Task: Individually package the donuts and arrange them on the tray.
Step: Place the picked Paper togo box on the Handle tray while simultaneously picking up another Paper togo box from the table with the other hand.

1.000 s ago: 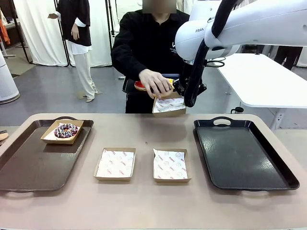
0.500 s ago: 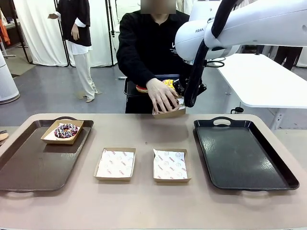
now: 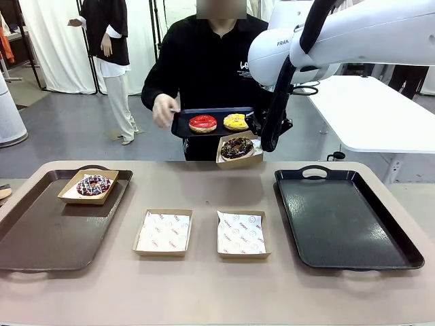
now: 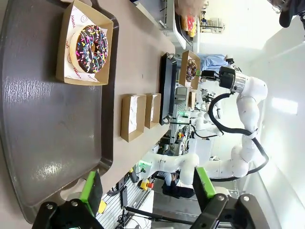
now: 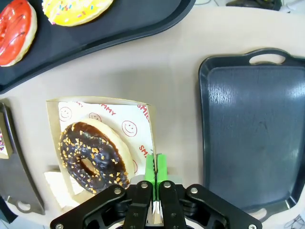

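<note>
We see a tan table [image 3: 204, 292]. Near its middle lie two paper-lined cardboard boxes, a left box [image 3: 163, 231] and a right box [image 3: 242, 233], apart. At its far side stands a person in a black top [image 3: 204, 61]. Beyond its far right corner stands a white table [image 3: 367, 109].

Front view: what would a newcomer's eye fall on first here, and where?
The right gripper, shut on the wall of a paper-lined box, holds the chocolate donut up over the far edge of the table. Just behind it, the person holds a small black tray with the red donut and the yellow donut. A sprinkled donut sits boxed on the brown tray at the left.
</note>
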You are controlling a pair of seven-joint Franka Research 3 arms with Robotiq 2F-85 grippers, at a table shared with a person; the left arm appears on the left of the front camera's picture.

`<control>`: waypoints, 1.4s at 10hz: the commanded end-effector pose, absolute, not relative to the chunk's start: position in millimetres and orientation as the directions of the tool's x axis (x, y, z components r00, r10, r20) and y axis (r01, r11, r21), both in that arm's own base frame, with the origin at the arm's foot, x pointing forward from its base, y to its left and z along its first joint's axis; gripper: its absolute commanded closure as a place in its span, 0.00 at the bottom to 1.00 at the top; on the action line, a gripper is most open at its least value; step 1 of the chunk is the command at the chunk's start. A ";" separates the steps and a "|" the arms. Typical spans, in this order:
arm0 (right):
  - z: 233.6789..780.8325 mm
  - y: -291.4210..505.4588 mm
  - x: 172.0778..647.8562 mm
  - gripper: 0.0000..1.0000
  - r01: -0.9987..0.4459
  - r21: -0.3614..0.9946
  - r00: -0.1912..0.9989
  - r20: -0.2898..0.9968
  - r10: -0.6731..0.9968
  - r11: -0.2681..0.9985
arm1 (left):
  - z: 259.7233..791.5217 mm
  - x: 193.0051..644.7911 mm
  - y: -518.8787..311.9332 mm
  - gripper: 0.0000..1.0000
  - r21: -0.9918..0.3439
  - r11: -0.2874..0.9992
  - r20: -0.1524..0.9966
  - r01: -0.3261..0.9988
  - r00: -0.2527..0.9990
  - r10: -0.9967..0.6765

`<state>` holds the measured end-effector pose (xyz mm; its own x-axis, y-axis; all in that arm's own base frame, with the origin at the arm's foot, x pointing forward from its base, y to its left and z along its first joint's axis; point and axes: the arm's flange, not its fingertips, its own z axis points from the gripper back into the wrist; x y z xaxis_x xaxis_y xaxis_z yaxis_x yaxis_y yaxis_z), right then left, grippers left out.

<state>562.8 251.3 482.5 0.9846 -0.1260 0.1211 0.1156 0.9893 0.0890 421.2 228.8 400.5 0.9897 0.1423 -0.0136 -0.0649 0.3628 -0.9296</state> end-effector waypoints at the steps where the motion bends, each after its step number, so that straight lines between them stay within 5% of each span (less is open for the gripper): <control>1: 482.0 250.1 558.8 1.00 0.129 0.092 0.982 0.126 -0.140 0.987 | 401.4 419.1 231.2 0.00 -0.933 0.357 -0.005 -0.054 0.990 0.138; 10: 482.0 250.1 558.8 1.00 0.129 0.092 0.982 0.126 -0.140 0.987 | 400.5 421.2 228.8 0.00 -0.930 0.363 -0.014 -0.065 0.990 0.142; 14: 509.2 197.8 535.9 0.98 0.013 0.077 0.995 0.100 -0.021 0.997 | 475.8 400.8 196.1 0.00 -0.781 0.624 0.058 0.023 0.998 0.036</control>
